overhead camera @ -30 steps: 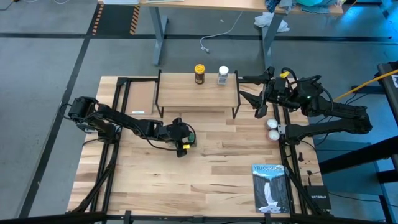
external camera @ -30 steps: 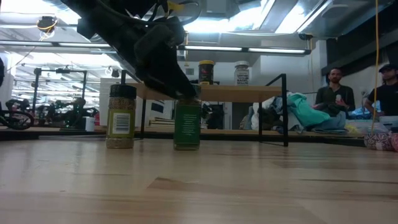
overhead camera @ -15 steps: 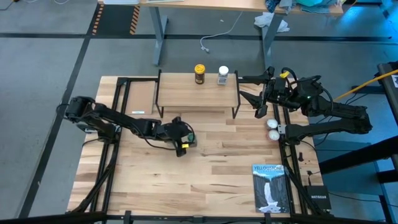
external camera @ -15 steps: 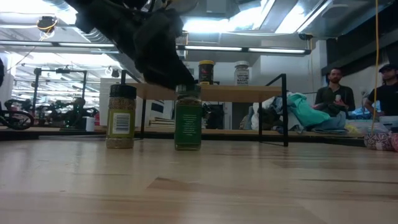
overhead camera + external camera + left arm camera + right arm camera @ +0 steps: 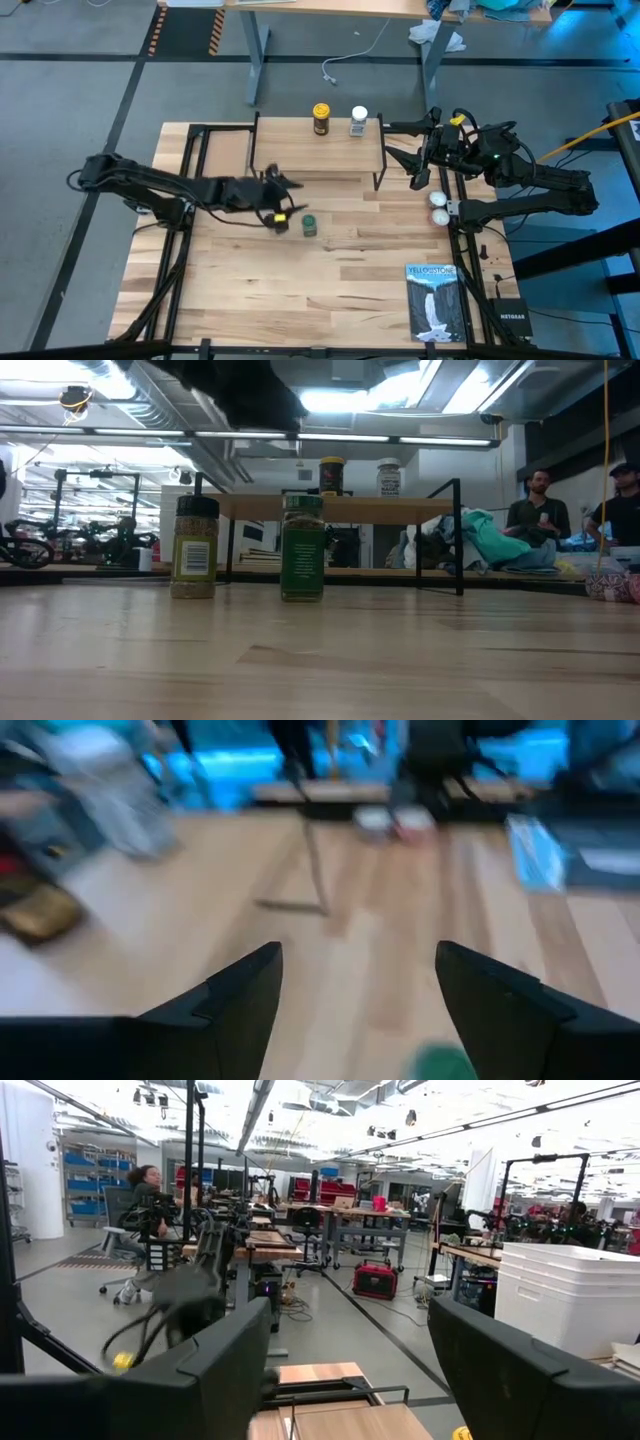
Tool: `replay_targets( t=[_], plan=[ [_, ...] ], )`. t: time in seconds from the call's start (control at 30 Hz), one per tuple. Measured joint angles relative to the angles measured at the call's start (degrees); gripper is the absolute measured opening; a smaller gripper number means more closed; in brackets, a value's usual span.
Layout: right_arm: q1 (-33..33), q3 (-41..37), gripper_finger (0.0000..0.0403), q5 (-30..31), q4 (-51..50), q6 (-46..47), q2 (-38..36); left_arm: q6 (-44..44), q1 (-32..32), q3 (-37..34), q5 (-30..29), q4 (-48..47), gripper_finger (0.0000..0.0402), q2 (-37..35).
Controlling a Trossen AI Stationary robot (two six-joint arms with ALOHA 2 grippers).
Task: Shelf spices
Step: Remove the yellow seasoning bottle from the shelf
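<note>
The green jar stands upright on its base on the table, free of both grippers. My left gripper is open, above and to the jar's left; the jar's top shows just past its fingers. The dark-lidded jar stands on the table left of the green one; in the high view I cannot make it out. The amber jar and the white-lidded jar stand on the shelf. My right gripper waits open beside the shelf's right end.
A blue-and-white book lies near the table's near right corner. Two white balls sit by the right arm's base. Black frame rails run along both table sides. People stand in the room beyond.
My left gripper has come off the green jar's top, risen, and drawn back quickly toward the table's left and far side. The green jar stays upright where it was. The right arm has kept still.
</note>
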Motion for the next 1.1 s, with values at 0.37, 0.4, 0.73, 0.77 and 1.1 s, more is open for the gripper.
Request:
replay_targets(
  t=[0.37,0.4,0.73,0.77,1.1],
  plan=[
    [0.0,0.0,0.0277,0.0,0.6,0.0,0.0,3.8,12.6,7.1,-2.1,-0.8,0.0282,-3.1],
    [0.0,0.0,0.0277,0.0,0.6,0.0,0.0,4.7,13.8,7.8,-2.0,-0.9,0.0290,-2.7],
    [0.0,0.0,0.0277,-1.4,1.7,0.0,0.0,9.4,24.9,14.4,2.6,-3.8,0.0359,5.9],
    [0.0,0.0,0.0277,-1.7,1.7,0.1,0.0,9.4,25.5,14.8,3.1,-3.8,0.0363,7.2],
    [0.0,0.0,0.0277,-2.2,1.5,0.1,0.0,9.1,28.9,19.0,6.1,-1.7,0.0377,16.9]
  ],
)
